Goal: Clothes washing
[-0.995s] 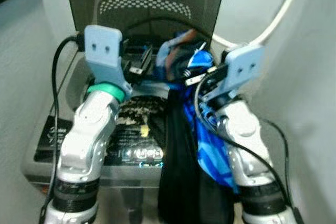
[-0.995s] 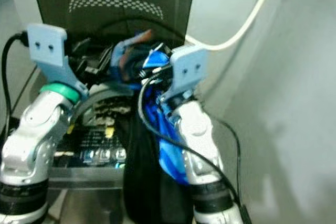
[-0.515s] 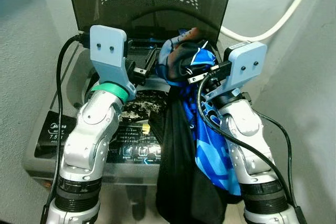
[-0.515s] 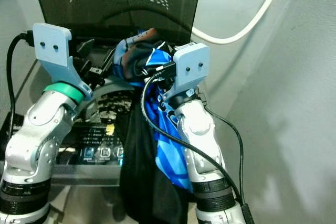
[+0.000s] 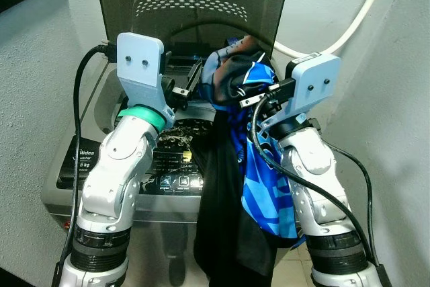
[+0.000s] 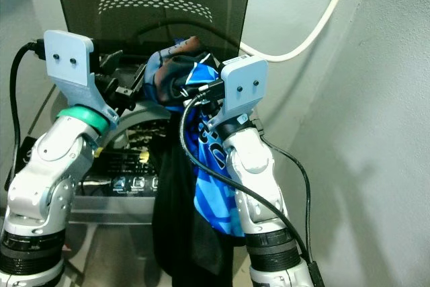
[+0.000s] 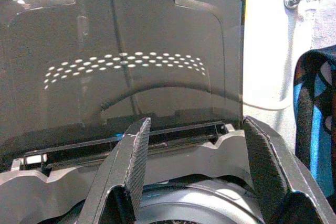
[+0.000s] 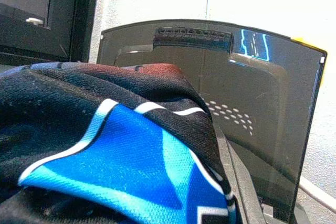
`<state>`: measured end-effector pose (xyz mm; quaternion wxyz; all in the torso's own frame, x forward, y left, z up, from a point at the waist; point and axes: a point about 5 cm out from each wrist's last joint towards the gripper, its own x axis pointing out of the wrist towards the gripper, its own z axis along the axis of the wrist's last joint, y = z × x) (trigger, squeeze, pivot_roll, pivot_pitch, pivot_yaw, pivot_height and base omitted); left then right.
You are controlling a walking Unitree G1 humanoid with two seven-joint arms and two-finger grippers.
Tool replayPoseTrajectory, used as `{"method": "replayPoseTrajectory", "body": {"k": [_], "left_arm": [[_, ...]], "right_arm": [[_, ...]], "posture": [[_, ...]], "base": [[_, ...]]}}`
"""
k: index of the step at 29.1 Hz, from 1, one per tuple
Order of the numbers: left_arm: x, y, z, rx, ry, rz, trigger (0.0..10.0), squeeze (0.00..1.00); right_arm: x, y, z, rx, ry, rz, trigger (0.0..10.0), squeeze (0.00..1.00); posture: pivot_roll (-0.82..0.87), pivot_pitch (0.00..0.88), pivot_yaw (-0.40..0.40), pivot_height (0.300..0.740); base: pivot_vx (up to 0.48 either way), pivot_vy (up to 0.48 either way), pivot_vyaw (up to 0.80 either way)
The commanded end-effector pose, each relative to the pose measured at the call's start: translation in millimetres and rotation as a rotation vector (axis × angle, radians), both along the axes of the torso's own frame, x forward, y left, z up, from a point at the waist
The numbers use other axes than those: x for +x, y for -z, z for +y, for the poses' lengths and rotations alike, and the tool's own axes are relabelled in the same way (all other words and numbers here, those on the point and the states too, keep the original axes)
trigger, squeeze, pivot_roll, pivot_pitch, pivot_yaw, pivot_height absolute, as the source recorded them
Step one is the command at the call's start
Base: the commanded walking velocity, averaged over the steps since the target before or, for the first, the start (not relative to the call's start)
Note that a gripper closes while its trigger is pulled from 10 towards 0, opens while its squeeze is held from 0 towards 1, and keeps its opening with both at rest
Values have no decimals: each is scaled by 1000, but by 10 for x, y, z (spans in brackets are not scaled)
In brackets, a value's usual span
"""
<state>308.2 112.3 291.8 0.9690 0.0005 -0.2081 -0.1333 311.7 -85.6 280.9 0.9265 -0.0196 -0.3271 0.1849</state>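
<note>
A top-loading washing machine (image 5: 80, 166) stands before me with its dark see-through lid (image 5: 195, 5) raised. My right gripper (image 5: 243, 92) is shut on a bunched blue and black garment (image 5: 259, 186) beside the tub's right rim. The cloth covers the fingers and hangs down over the machine's front. In the right wrist view the garment (image 8: 105, 145) lies over the fingers in front of the lid (image 8: 252, 103). My left gripper (image 7: 194, 129) is open above the tub opening (image 5: 176, 134), with nothing between its black fingers (image 7: 131, 161).
A white hose (image 5: 356, 18) curves along the wall at the back right. White walls close in on both sides of the machine. The lit control panel (image 5: 171, 181) runs along the machine's front edge, partly behind the hanging cloth.
The whole picture has shifted and sharpened as the camera moved. Both arms keep their places over the machine, and the garment stays in the right gripper.
</note>
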Motion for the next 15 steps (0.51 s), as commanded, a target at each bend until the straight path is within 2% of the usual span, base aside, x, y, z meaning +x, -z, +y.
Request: {"method": "replayPoseTrajectory", "body": {"k": [1, 4, 15], "left_arm": [[14, 9, -18, 18, 2, 3, 10000, 0], [18, 16, -18, -4, 7, 14, 10000, 0], [21, 18, -3, -28, 4, 24, 10000, 0]], "right_arm": [[-10, -3, -14, 7, 0, -7, 10000, 0], [-9, -2, -13, 7, -1, -8, 10000, 0], [-7, 3, -10, 3, -5, -7, 10000, 0]], "posture": [[143, 0, 36, 740], [143, 0, 36, 740], [145, 0, 33, 740]], "base": [[0, -277, 0], [0, 0, 0], [0, 444, 0]]}}
